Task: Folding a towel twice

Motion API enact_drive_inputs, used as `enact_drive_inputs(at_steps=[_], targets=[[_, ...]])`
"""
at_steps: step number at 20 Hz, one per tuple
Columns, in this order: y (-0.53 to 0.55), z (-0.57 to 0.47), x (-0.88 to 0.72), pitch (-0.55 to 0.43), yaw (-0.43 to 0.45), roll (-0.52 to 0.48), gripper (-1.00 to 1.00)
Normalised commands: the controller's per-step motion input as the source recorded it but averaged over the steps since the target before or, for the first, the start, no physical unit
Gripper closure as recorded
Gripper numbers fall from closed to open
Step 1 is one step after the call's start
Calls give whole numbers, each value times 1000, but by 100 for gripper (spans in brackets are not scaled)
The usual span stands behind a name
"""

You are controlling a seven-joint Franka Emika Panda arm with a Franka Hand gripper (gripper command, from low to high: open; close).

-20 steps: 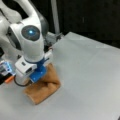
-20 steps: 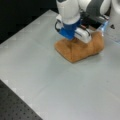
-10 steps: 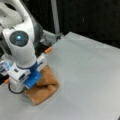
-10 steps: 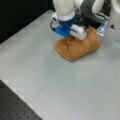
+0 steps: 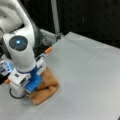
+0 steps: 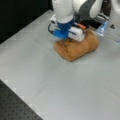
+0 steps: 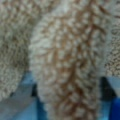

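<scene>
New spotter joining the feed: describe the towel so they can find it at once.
Start at the grey table and follow the white arm down to its blue-and-white gripper. Directly beneath it lies the towel, a bunched, folded tan terry-cloth bundle near a front view's left edge. It is the only brown, fuzzy thing on the table; the wrist view shows a fold of it between the fingers.

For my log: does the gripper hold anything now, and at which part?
Yes. The gripper is pressed down onto the towel, and in the wrist view a raised fold of towel sits between its fingers.
</scene>
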Motion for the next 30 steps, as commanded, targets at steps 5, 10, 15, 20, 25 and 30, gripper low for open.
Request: enact_drive_inputs(at_steps=[5, 10, 15, 20, 25, 30], targets=[[-57, -116, 7, -149, 116, 28, 100], [-75, -111, 21, -148, 97, 51, 100], [-63, -95, -5, -141, 30, 52, -100], [-63, -104, -7, -138, 4, 26, -100], [-42, -87, -30, -130, -8, 61, -100], [-32, -77, -30, -131, -7, 76, -100]])
